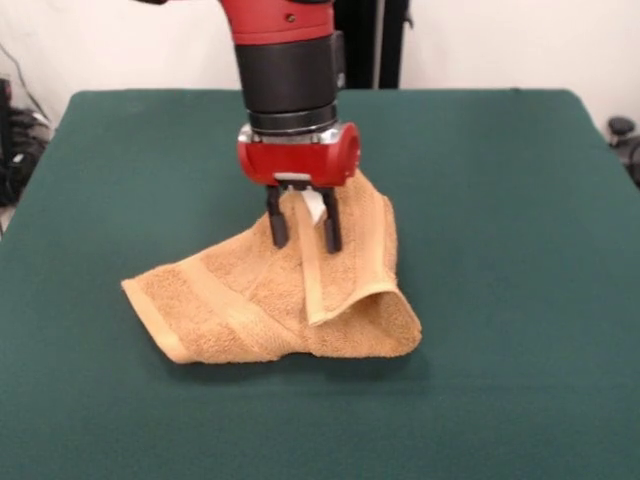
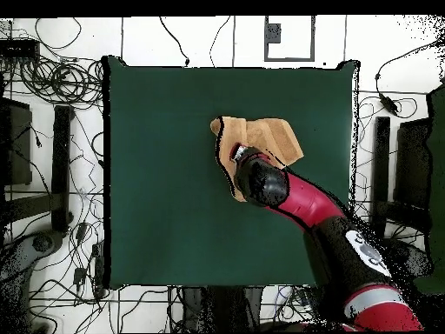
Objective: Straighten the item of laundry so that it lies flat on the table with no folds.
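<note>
Tool (image 1: 304,233) at upper centre of the frame, fingers almost fully open, at a raised fold of the towel (image 1: 270,295) beside its white label (image 1: 314,207), cloth draped crumpled below onto the middle of the green surface (image 1: 520,250).

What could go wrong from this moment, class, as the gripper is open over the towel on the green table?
1. The gripper may pinch only a narrow raised part of the towel near the white care label; the cloth may slip out.
2. One flap is doubled over at the front, so pulling may drag the fold along rather than open it.
3. Most of the towel rests on the table; moving away now would probably leave it crumpled.
</note>
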Controlling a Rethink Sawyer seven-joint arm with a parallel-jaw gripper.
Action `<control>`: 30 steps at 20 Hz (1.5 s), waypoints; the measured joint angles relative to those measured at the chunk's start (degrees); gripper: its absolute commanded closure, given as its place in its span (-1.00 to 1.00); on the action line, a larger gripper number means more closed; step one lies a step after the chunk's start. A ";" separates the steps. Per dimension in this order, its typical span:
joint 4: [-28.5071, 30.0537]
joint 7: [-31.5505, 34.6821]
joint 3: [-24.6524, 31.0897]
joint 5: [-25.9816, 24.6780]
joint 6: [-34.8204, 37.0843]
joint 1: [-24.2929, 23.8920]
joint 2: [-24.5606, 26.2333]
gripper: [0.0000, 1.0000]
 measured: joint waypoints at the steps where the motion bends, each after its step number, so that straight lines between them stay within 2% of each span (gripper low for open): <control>1: 0.01 0.00 0.22 0.00 0.29 0.01 0.01 -1.00; 22: 0.02 0.00 1.77 -0.01 4.46 -0.76 -0.04 -1.00; 27: 0.05 0.00 2.62 -0.24 6.19 -2.57 -0.62 -1.00; 30: 0.08 0.00 4.35 -1.99 7.36 -5.92 -1.06 -1.00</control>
